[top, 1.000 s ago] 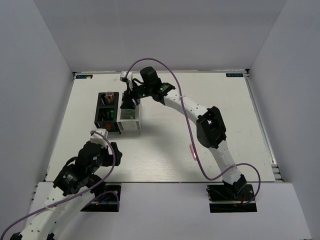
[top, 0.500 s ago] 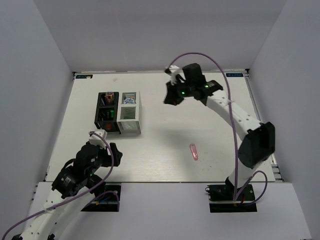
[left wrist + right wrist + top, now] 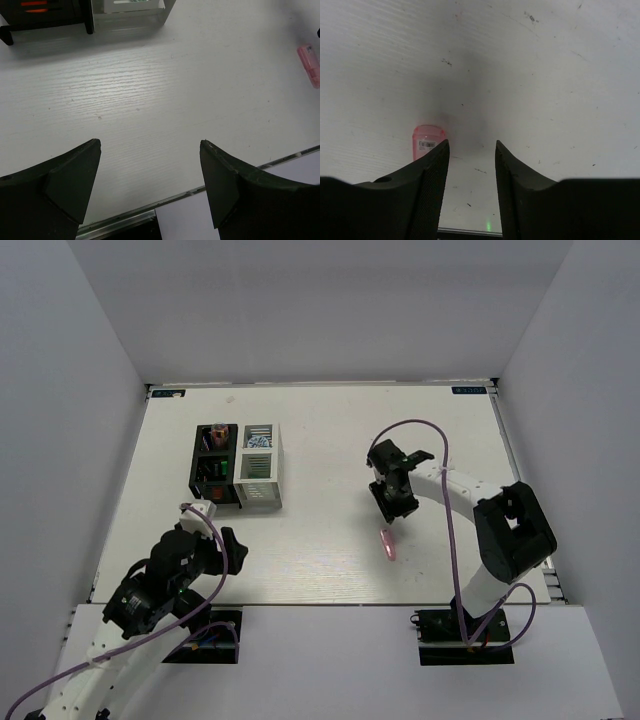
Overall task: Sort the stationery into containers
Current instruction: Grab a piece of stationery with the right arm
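The black organiser box (image 3: 205,466) and the white organiser box (image 3: 262,480) stand side by side at the left middle of the table. An orange-capped marker (image 3: 218,431) and a green-capped item (image 3: 217,469) sit in the black box. A blue-white roll (image 3: 258,441) lies in the white box's far compartment. A translucent pink capsule (image 3: 386,544) lies on the table at centre right. My right gripper (image 3: 388,512) is open and empty, low over the table just beyond the capsule (image 3: 426,141), which lies outside its left finger. My left gripper (image 3: 210,530) is open and empty near the front left edge.
The left wrist view shows the bases of the black box (image 3: 45,15) and the white box (image 3: 132,7), the pink capsule (image 3: 310,64) at far right and the table's front edge (image 3: 150,210). White walls enclose the table.
My right gripper left the white box, swung right, then came down toward the pink capsule. The blue-white roll now shows in the white box. The left arm barely moved.
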You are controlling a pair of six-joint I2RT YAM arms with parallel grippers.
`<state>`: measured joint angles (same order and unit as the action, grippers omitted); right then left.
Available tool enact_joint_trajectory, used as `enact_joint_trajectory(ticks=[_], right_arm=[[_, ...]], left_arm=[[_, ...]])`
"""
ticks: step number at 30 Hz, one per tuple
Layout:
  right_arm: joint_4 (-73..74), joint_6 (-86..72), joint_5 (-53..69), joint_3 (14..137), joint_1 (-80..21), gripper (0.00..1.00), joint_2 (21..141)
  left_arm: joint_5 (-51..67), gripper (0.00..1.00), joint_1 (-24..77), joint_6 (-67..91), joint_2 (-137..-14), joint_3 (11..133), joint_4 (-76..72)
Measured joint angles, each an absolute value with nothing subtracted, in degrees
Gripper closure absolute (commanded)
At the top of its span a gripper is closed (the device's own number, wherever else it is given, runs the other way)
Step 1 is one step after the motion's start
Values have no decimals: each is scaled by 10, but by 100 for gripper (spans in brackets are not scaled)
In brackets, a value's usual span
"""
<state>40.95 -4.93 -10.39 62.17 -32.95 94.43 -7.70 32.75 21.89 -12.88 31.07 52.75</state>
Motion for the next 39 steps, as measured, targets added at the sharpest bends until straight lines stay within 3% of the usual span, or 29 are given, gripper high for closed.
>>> enact_joint_trajectory(ticks=[23, 29, 30, 34, 39], right_arm=[[385, -119, 2, 572, -335, 48, 951], [376, -128, -11, 559, -335, 63, 957], [375, -132, -15, 557, -336, 75, 957], [373, -138, -25, 556, -343, 100, 956], [376, -123, -19, 565, -351, 100, 960]], left_arm=[[-68, 10, 328, 218, -125, 307, 523], [-68, 10, 328, 218, -125, 307, 523], [-68, 10, 328, 218, -124, 307, 523], [-68, 10, 328, 218, -121, 307, 523], [-68, 10, 328, 218, -121, 307, 523]])
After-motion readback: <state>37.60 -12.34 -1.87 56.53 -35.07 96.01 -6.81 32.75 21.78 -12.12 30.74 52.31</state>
